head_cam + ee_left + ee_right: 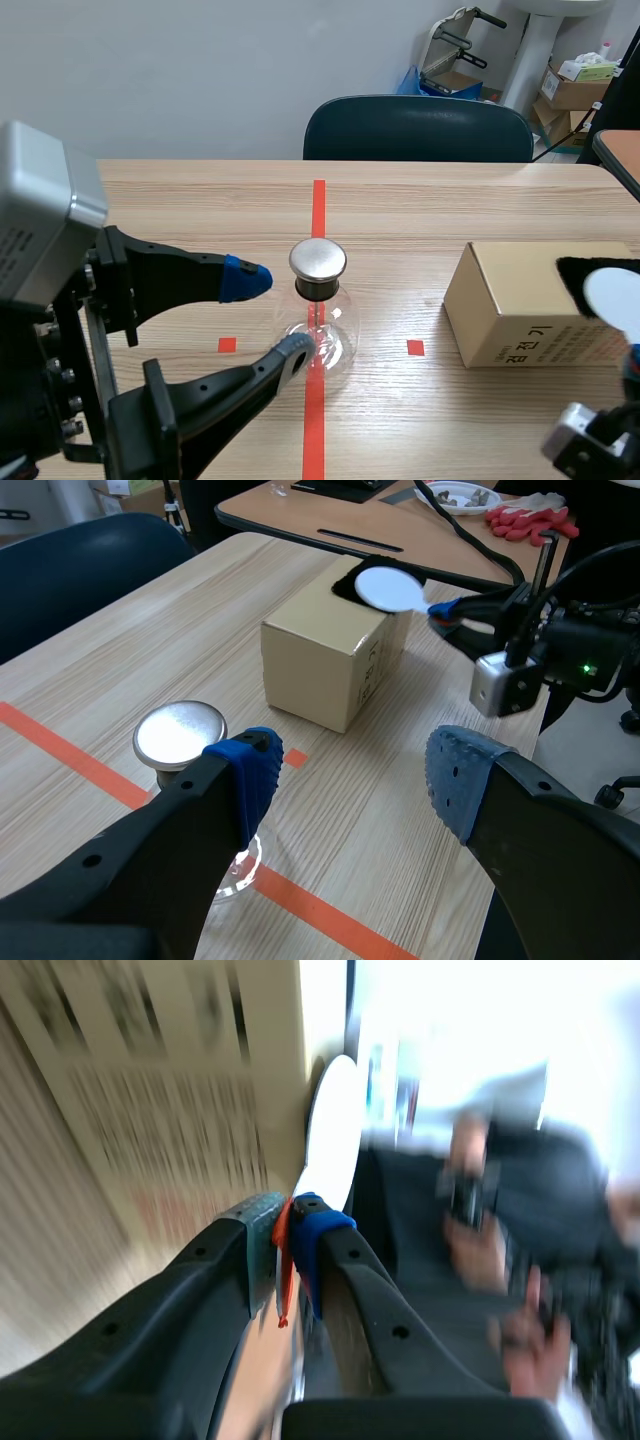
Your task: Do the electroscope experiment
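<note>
Glass electroscope (pixel 318 300) at the middle of the table (pixel 180 200), on the red tape line, my left gripper beside it.

Its round metal cap (pixel 318 259) stands upright and uncovered. My left gripper (pixel 272 315) sits just beside the flask with its fingers partly open, holding nothing. Well apart to the right, my right gripper (pixel 288 1235) is clenched on the orange handle of a white disc (pixel 612 295), which lies over a black cloth (pixel 572 272) on top of a cardboard box (pixel 520 310). I judge this is the charging step. Next I must carry the disc across to the cap. The left gripper's fingers crowd the cap on that side, so I would approach from the right. A dark chair (pixel 418 128) stands beyond the table.
</note>
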You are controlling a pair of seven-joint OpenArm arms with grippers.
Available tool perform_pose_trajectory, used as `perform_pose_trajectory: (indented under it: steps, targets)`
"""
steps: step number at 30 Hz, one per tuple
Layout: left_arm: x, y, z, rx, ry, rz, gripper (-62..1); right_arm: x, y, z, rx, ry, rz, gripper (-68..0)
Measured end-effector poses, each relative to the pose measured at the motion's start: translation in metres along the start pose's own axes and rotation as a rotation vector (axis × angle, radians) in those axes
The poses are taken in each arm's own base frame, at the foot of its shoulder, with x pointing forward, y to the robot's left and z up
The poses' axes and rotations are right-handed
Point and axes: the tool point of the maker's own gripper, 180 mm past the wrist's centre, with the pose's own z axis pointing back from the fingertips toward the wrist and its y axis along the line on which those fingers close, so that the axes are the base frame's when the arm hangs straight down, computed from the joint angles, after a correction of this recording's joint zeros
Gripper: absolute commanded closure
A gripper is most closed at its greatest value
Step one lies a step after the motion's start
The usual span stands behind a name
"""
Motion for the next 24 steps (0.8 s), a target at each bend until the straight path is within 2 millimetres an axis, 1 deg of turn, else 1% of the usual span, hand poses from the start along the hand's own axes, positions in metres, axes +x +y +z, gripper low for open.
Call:
perform_pose_trajectory:
  steps: [1,2,3,4,7,8,10,11,12,14,15,16,18,21,22,24]
  targets:
    - [0.0,0.0,0.0,0.0,0.0,0.0,-34.1,-0.012,0.0,0.001,0.001,0.063,0.001,-1.0]
    - [0.0,0.0,0.0,0.0,0.0,0.0,-34.1,-0.019,0.0,0.002,0.002,0.1,-0.002,-1.0]
    - [0.0,0.0,0.0,0.0,0.0,0.0,-34.1,-0.019,0.0,0.002,0.002,0.099,-0.001,-1.0]
    - [0.0,0.0,0.0,0.0,0.0,0.0,-34.1,-0.015,0.0,0.002,0.004,0.073,0.007,-1.0]
    - [0.0,0.0,0.0,0.0,0.001,-0.001,-34.1,0.015,0.0,0.002,0.004,-0.102,0.014,-1.0]
    - [0.0,0.0,0.0,-0.001,0.001,-0.005,-34.1,0.022,0.0,0.002,0.003,-0.141,0.015,-1.0]
    - [0.0,0.0,0.0,-0.002,0.001,-0.008,-34.1,0.026,0.001,0.002,0.006,-0.152,0.012,-1.0]
    - [0.0,0.0,0.0,0.001,0.001,-0.009,-34.1,0.022,0.001,0.001,0.006,-0.121,0.008,-1.0]
    - [0.0,0.001,0.0,0.005,0.001,-0.01,-34.1,0.012,0.001,0.0,0.006,-0.065,0.004,-1.0]
    - [0.0,0.001,0.0,0.008,0.0,-0.011,-34.1,-0.012,0.001,0.0,0.005,0.069,0.001,-1.0]
    - [0.0,0.002,0.0,0.012,0.0,-0.012,-34.1,-0.02,0.001,0.001,0.004,0.108,0.0,-1.0]
    - [0.0,0.002,0.0,0.012,0.0,-0.012,-34.1,-0.022,0.0,0.001,0.006,0.112,0.005,-1.0]
    - [0.0,0.002,0.0,0.012,0.0,-0.012,-34.1,-0.014,0.0,0.0,0.005,0.062,0.012,-1.0]
    - [0.0,0.002,0.0,0.012,0.0,-0.012,-34.1,0.013,0.0,-0.001,0.007,-0.092,0.021,-1.0]
    - [0.0,0.002,0.0,0.012,0.0,-0.012,-34.1,0.018,0.0,-0.001,0.008,-0.117,0.021,-1.0]
    - [0.0,0.002,0.0,0.012,0.0,-0.012,-34.1,0.02,-0.001,-0.001,0.006,-0.119,0.018,-1.0]
